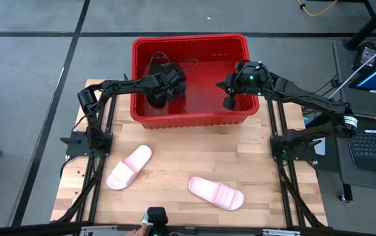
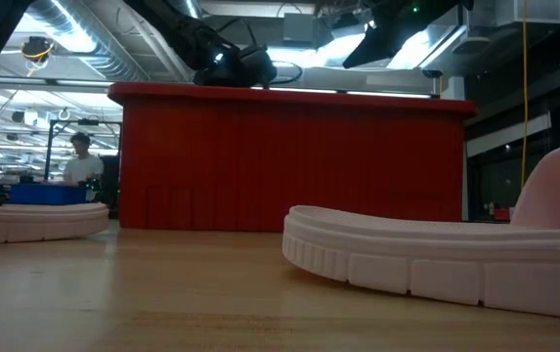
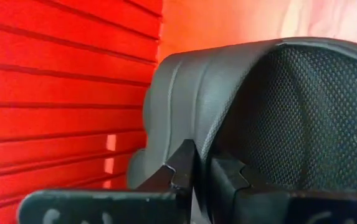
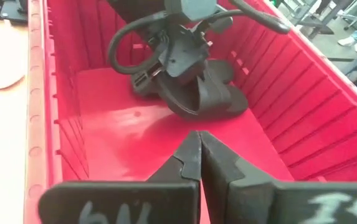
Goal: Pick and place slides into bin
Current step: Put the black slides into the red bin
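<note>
Fingers of the left gripper (image 3: pixel 194 180) pinch a black slide's strap (image 3: pixel 228 99) beside the bin wall (image 3: pixel 60 93); right gripper (image 4: pixel 198 163) clenched empty.

The bin (image 1: pixel 191 118) was bright red all over, its walls marked with close ribs. Inside it lay black slides (image 4: pixel 206 93), and the strap lining of one showed a fine dotted mesh pattern. Two pale pink slides (image 1: pixel 216 193) lay on the surface (image 1: pixel 174 170), which was light wood with a streaked grain. Both arms were dark, nearly black, as were the left gripper (image 1: pixel 165 88) and the right gripper (image 1: pixel 229 103). The floor (image 1: pixel 30 59) was grey with dark lines.
</note>
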